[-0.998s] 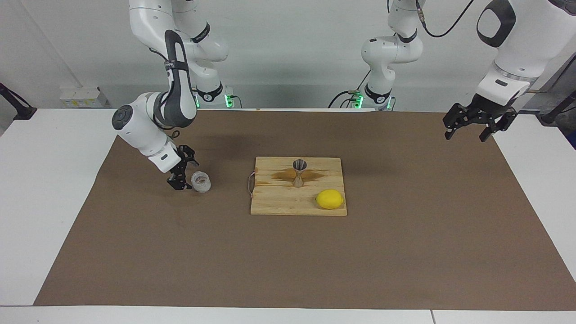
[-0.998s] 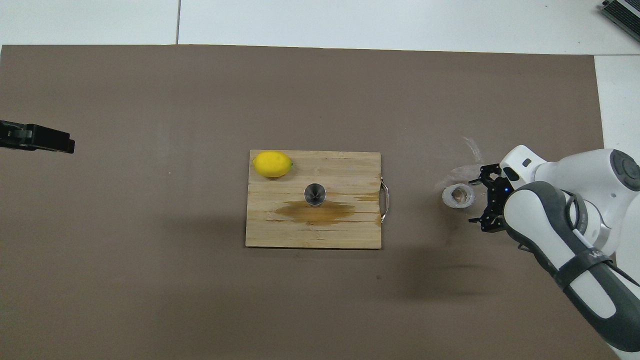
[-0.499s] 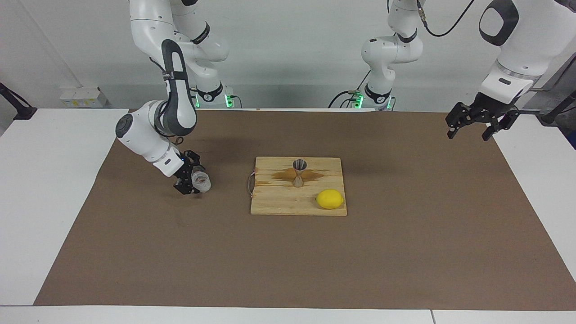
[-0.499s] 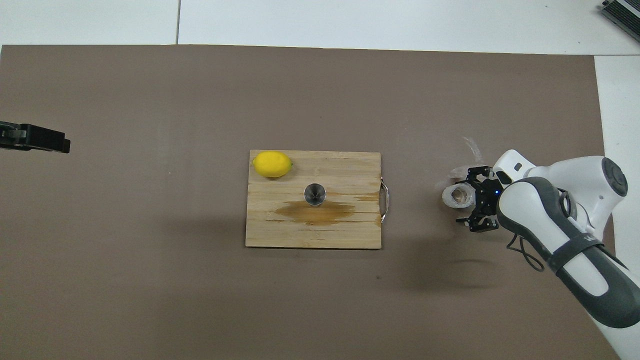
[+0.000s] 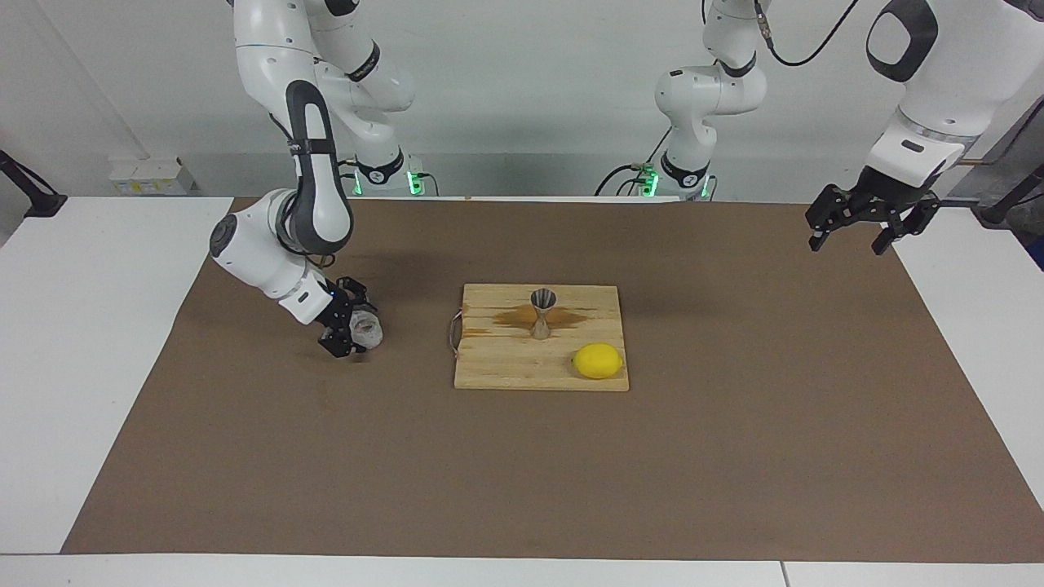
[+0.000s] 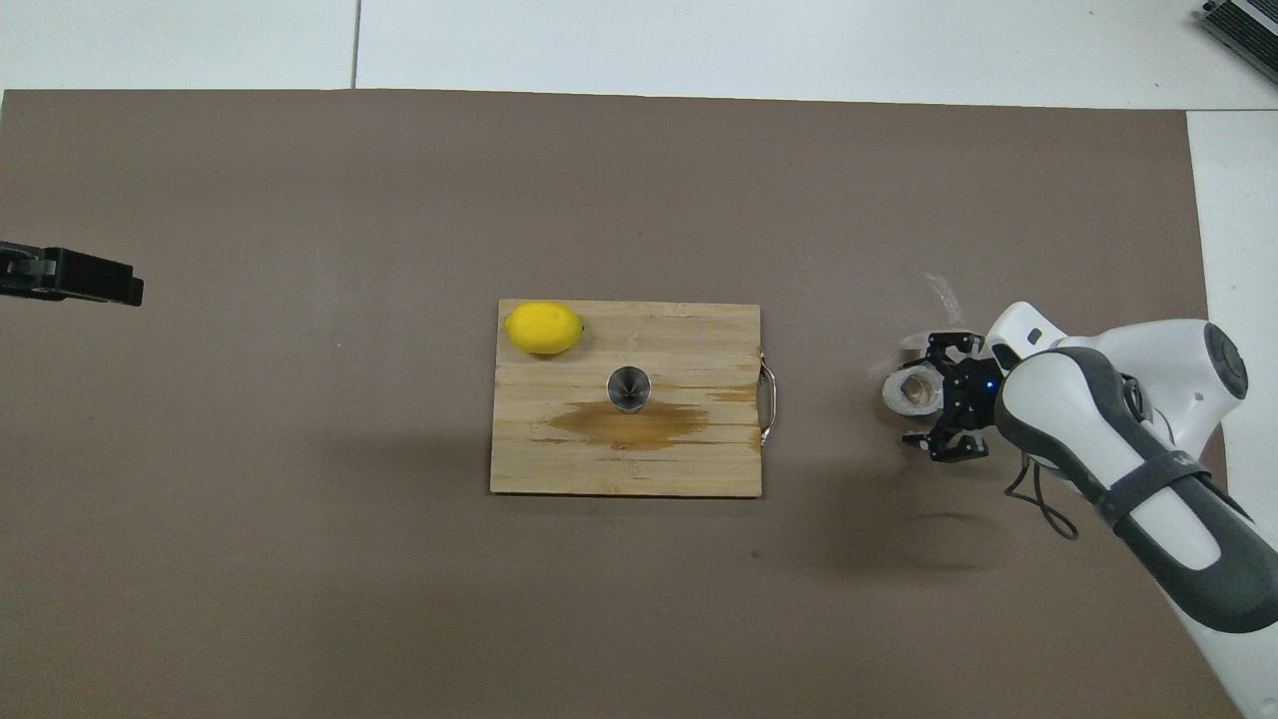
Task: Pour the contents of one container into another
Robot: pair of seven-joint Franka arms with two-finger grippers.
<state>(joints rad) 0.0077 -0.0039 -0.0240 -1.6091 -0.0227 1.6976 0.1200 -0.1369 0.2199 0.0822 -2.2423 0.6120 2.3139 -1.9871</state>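
Note:
The clear faceted glass cup stands on the brown mat toward the right arm's end of the table; it also shows in the overhead view. My right gripper is low at the cup, open, with one finger on each side of it and gaps showing in the overhead view. The metal hourglass jigger stands upright on the wooden board, also seen from above. My left gripper waits open and empty, raised over the mat's edge at the left arm's end.
The wooden cutting board lies mid-table with a brown wet stain around the jigger. A yellow lemon lies on the board's corner, farther from the robots than the jigger. Brown mat covers the table.
My right gripper has slid in from beside the cup until its fingers straddle it. The cup has barely shifted. The left arm has stayed almost still.

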